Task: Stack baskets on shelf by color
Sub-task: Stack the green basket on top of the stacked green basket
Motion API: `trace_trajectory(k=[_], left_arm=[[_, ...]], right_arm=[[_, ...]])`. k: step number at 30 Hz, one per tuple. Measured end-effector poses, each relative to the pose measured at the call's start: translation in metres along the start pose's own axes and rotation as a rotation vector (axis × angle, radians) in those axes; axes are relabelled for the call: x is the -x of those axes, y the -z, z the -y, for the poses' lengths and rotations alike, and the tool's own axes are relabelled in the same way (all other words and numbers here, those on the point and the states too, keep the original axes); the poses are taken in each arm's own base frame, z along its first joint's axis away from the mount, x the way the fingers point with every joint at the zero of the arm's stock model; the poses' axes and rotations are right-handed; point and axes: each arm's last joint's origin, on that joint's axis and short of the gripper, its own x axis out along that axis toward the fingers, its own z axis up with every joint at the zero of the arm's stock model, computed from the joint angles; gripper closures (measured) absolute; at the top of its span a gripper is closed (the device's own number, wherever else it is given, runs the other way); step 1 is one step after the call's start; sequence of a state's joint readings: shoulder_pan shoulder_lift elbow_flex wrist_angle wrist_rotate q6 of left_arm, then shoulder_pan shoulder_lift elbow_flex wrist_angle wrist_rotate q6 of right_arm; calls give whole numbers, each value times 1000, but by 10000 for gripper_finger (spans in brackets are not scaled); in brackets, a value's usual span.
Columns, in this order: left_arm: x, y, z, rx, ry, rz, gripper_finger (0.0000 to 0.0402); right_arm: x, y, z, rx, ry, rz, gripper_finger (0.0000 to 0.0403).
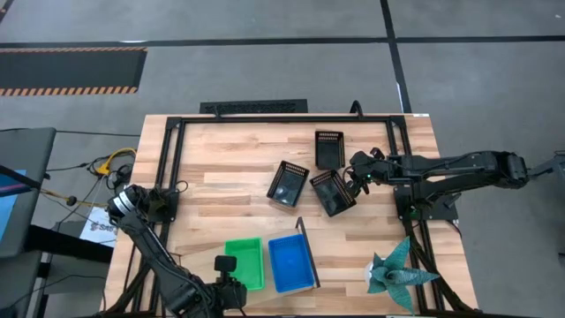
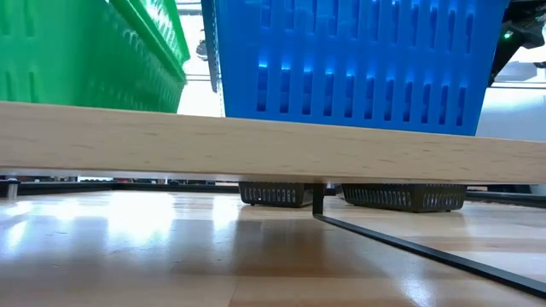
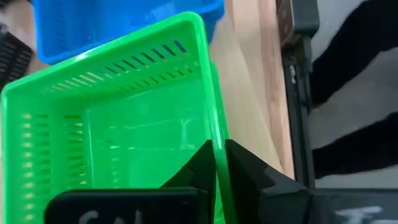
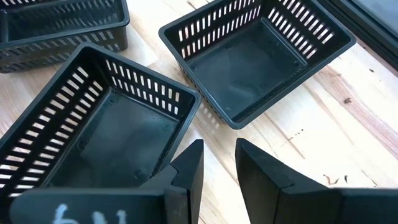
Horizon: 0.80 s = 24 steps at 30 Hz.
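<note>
1. My left hand was closed on the side wall of the bright green slotted plastic basket, one finger inside the rim and one outside, at the near edge of the surface.
2. That green basket sat on the flat light-wood shelf plank, with the blue slotted plastic basket just beside it on the same plank.
3. The thin black metal upright ran along the blue basket's far side.
4. My right hand hovered with its fingers parted a little and gripped nothing, just beside the rim of the nearest black slotted plastic basket.
5. From above, my right hand reached in from the right side of the slatted wooden surface, next to that black basket.
6. A second black basket lay beyond it and a third black basket lay to its left, all three close together near the middle of the surface.
7. A teal spiky-leaved plant stood at the near right corner, well apart from the baskets.
</note>
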State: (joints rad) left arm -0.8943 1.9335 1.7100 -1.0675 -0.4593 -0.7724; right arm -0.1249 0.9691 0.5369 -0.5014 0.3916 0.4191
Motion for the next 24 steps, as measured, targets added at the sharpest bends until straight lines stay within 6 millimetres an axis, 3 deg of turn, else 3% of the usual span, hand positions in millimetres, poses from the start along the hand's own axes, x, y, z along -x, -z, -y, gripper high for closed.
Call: trace_trajectory(k=[9, 24], left_arm=[[8, -8, -4, -66, -69, 71, 401], [1, -6, -4, 20, -14, 27, 401]], right_arm=[[0, 0, 0, 0, 0, 0, 285], [0, 0, 0, -1, 0, 0, 285]])
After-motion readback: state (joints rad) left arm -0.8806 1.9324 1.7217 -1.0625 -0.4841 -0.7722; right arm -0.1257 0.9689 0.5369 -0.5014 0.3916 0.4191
